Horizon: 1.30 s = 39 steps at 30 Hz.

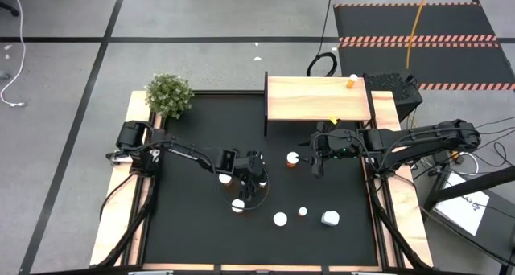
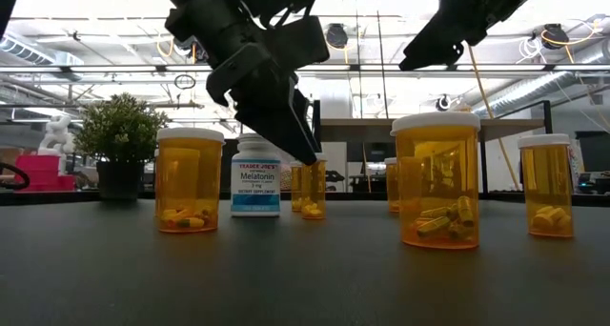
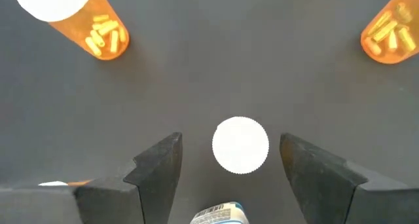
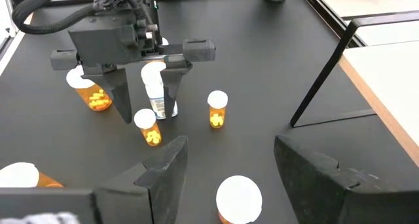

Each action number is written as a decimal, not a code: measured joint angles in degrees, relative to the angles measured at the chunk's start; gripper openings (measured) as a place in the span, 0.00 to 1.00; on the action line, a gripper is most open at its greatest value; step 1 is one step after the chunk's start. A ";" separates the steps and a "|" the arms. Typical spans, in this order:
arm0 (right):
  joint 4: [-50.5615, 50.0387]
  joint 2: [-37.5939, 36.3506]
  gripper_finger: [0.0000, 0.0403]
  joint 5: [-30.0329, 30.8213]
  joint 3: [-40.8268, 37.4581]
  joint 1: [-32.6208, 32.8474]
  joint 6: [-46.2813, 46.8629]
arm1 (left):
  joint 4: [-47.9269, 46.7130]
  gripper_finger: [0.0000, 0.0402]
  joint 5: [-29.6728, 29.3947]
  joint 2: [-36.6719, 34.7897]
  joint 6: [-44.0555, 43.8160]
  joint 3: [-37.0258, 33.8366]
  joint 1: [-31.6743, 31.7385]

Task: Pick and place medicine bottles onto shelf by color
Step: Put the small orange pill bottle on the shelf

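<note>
Near the front edge of the surface (image 1: 185, 235) stand several orange bottles — one white-capped (image 1: 279, 219), a small one (image 1: 302, 212) — and a white bottle (image 1: 330, 219). Mid-surface, the left gripper (image 3: 230, 160) hangs wide open over a small orange bottle, fingers either side of its cap, not touching. Farther back, the right gripper (image 4: 226, 164) is open above an orange bottle (image 4: 238, 199). At the far edge the shelf (image 1: 318, 98) carries one orange bottle (image 1: 352, 82) near its far right corner.
</note>
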 joint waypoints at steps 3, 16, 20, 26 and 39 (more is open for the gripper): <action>0.00 0.00 0.56 0.03 0.00 0.00 0.00 | 0.00 0.63 0.02 0.02 0.27 0.00 0.00; 0.00 0.00 0.56 0.20 0.00 0.00 0.00 | 0.01 0.63 0.07 0.02 0.70 0.00 0.00; 0.02 0.00 0.56 0.20 0.00 0.00 0.00 | 0.01 0.63 0.07 0.02 0.80 0.00 0.00; 0.02 0.00 0.56 0.20 0.00 0.00 0.00 | 0.01 0.63 0.07 0.02 1.26 0.00 0.00; 0.02 0.00 0.56 0.20 0.00 0.00 0.00 | 0.01 0.42 1.03 0.02 1.99 0.00 0.00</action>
